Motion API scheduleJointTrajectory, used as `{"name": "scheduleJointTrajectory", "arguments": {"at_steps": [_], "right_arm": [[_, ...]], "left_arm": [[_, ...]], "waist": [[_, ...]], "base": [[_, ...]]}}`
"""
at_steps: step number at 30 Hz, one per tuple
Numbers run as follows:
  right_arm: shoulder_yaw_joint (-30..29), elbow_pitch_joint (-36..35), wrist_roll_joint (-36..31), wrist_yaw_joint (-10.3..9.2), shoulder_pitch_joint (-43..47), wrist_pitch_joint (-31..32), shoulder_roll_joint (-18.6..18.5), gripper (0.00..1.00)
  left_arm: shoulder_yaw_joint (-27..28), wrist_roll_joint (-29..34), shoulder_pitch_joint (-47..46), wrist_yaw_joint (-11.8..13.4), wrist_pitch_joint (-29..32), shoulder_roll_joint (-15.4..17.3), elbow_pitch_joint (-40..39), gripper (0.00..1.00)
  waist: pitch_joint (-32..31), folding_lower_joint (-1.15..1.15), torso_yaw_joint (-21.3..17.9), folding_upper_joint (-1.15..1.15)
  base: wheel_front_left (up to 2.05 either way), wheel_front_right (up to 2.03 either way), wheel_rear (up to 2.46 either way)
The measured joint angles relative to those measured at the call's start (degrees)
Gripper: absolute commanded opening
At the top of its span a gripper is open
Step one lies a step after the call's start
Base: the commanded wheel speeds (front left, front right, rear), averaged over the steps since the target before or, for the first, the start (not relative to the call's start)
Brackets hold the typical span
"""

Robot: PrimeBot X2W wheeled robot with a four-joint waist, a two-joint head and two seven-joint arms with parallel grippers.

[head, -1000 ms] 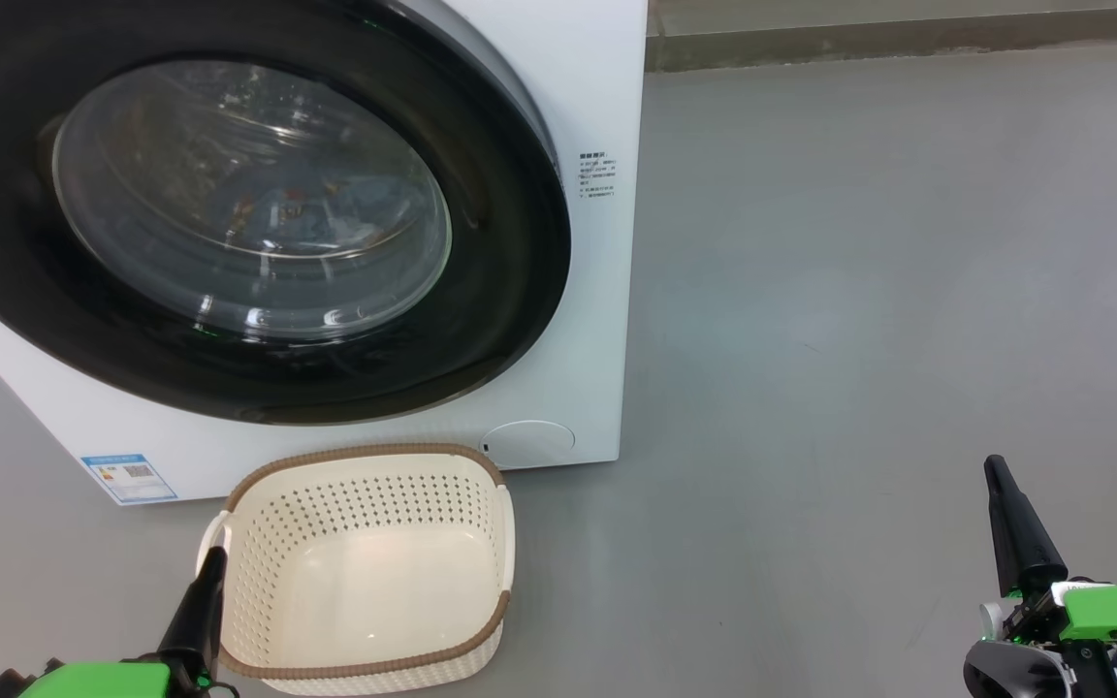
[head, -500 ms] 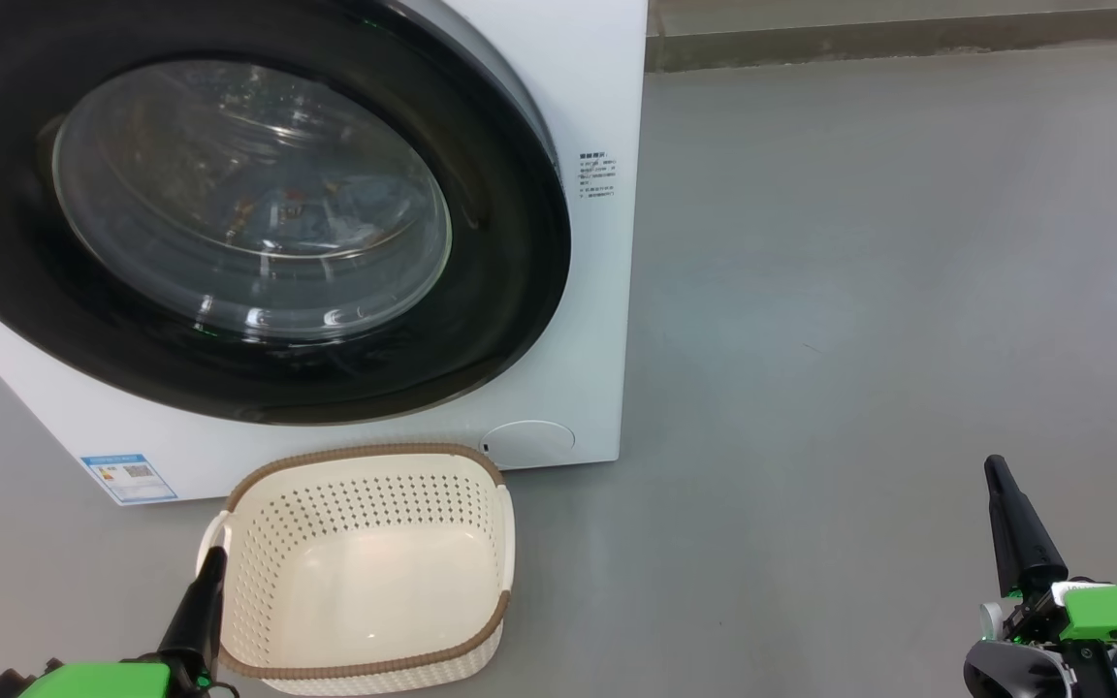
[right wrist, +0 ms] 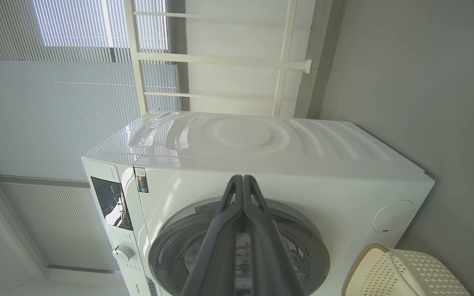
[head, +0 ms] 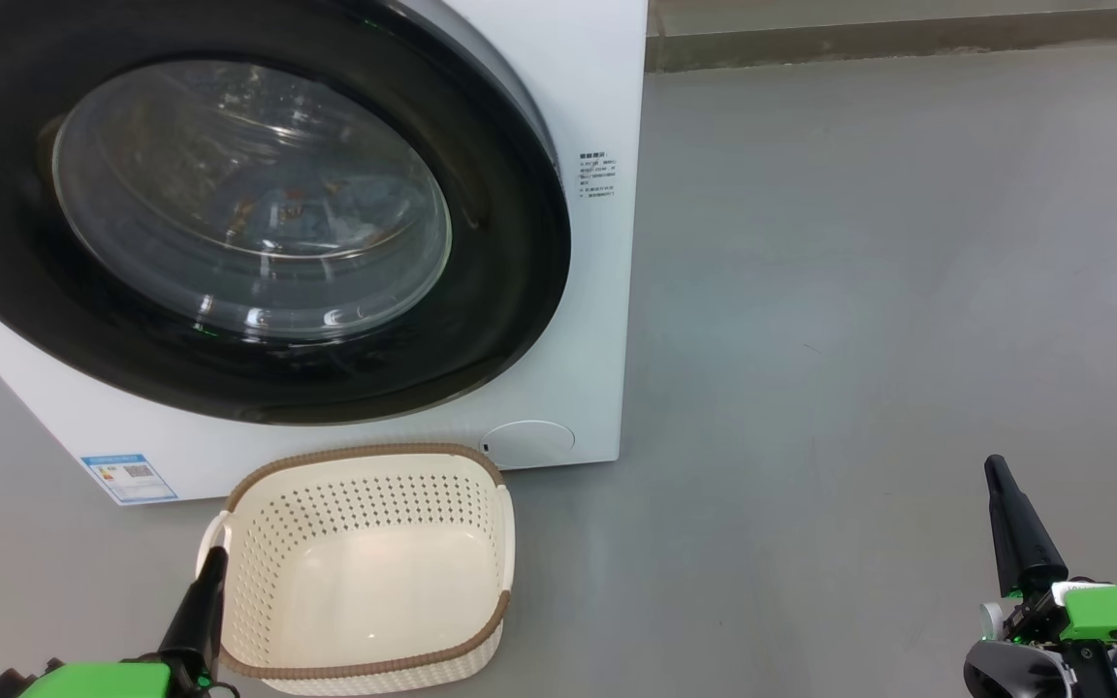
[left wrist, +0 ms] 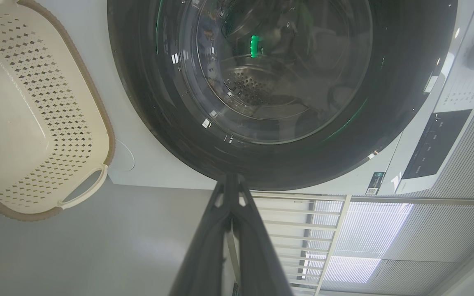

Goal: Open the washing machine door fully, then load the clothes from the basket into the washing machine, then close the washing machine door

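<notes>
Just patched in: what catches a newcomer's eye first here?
The black-rimmed washing machine door, shut, looms at the head view's upper left, with blue and orange clothes behind its glass. The basket stands empty before it. The left gripper and right gripper sit shut at the lower corners.

I take this for a laundry corner: a white front-loading washing machine (right wrist: 261, 144) stands on bare grey floor (head: 859, 291), a perforated basket (head: 369, 453) before it. Behind it I see window blinds (right wrist: 76, 123) and a white rack (right wrist: 220, 59).
</notes>
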Motion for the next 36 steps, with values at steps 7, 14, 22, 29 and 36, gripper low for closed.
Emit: {"name": "scheduleJointTrajectory", "arguments": {"at_steps": [7, 14, 22, 29, 36], "right_arm": [[-0.02, 0.0, 0.0, 0.0, 0.0, 0.0, 0.01, 0.0], [-0.03, 0.0, 0.0, 0.0, 0.0, 0.0, 0.03, 0.0], [-0.05, 0.0, 0.0, 0.0, 0.0, 0.01, 0.04, 0.0], [-0.07, 0.0, 0.0, 0.0, 0.0, 0.01, 0.08, 0.0], [-0.08, 0.0, 0.0, 0.0, 0.0, 0.01, 0.18, 0.0]], "left_arm": [[0.02, 0.0, 0.0, 0.0, 0.01, -0.02, 0.0, 0.0], [0.04, 0.0, 0.0, 0.0, 0.01, -0.04, 0.0, 0.0], [0.07, 0.0, 0.0, 0.0, 0.01, -0.05, 0.0, 0.0], [0.08, 0.0, 0.0, 0.0, 0.02, -0.05, 0.0, 0.0], [0.1, 0.0, 0.0, 0.0, 0.1, -0.07, 0.0, 0.0]], "waist": [[0.0, 0.0, 0.0, 0.0], [0.0, 0.0, 0.0, 0.0], [0.0, 0.0, 0.0, 0.0], [0.0, 0.0, 0.0, 0.0], [0.0, 0.0, 0.0, 0.0]], "base": [[0.0, 0.0, 0.0], [0.0, 0.0, 0.0], [0.0, 0.0, 0.0], [0.0, 0.0, 0.0], [0.0, 0.0, 0.0]]}}
